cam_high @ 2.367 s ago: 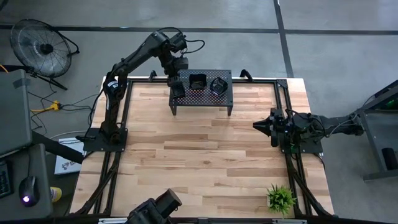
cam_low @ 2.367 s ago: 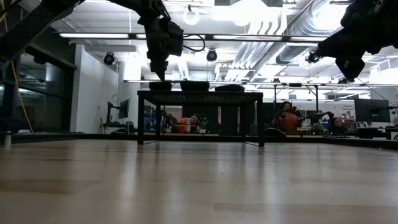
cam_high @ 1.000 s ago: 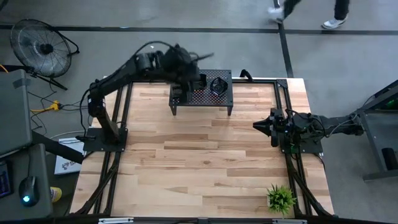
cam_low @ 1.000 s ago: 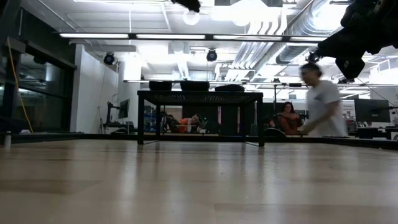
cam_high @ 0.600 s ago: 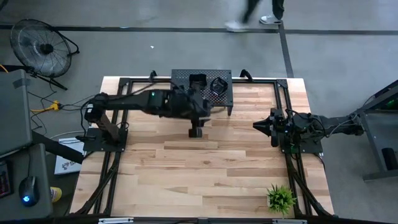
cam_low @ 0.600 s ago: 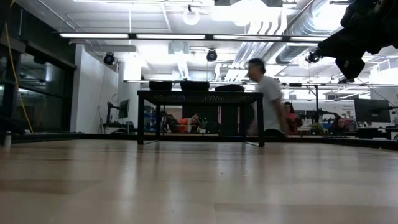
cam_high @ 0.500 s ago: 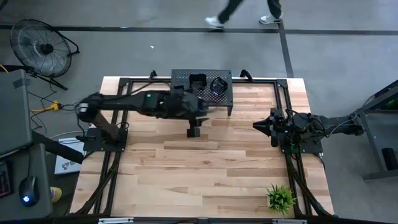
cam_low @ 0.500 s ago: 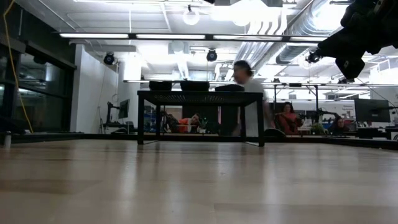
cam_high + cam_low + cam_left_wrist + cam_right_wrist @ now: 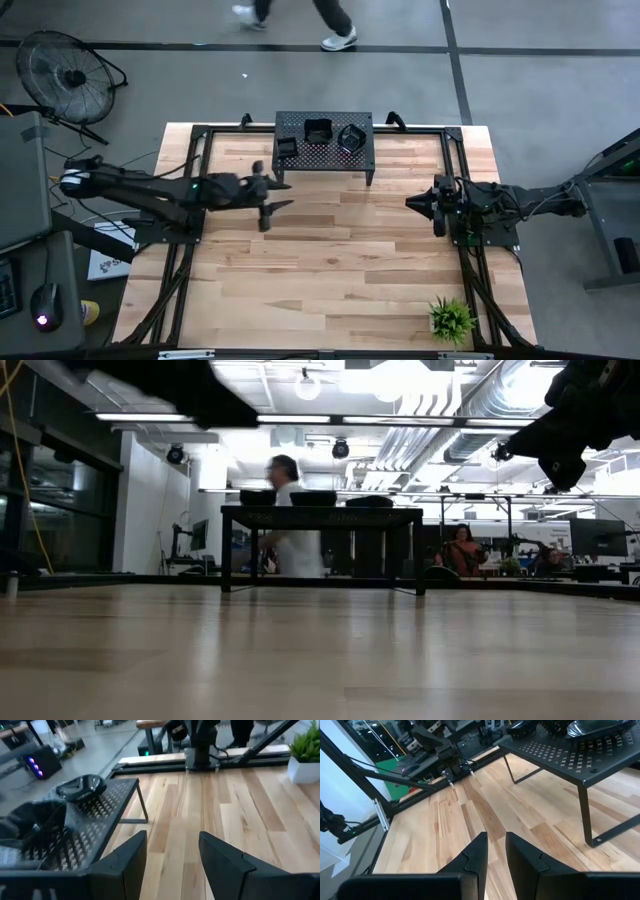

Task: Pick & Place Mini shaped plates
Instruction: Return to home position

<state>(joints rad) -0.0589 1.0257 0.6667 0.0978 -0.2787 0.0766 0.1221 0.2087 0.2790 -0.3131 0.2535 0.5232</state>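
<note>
— Where is the left gripper (image 9: 278,194)?
— Raised over the surface (image 9: 330,270), near the stand (image 9: 328,158). Its fingers are wide, with wood showing between them.
— And the plates (image 9: 318,130)?
— On top of the stand, beyond that gripper and off to one side. The stand's rim and a leg lie between.
— The right gripper (image 9: 412,202)?
— By its own edge, well apart from the stand, fingers narrow, pointing across at the left one.
— Anything else around?
— A plant (image 9: 450,318) at the near corner, a fan (image 9: 65,68) on the floor, and a person (image 9: 300,14) walking behind the stand.
</note>
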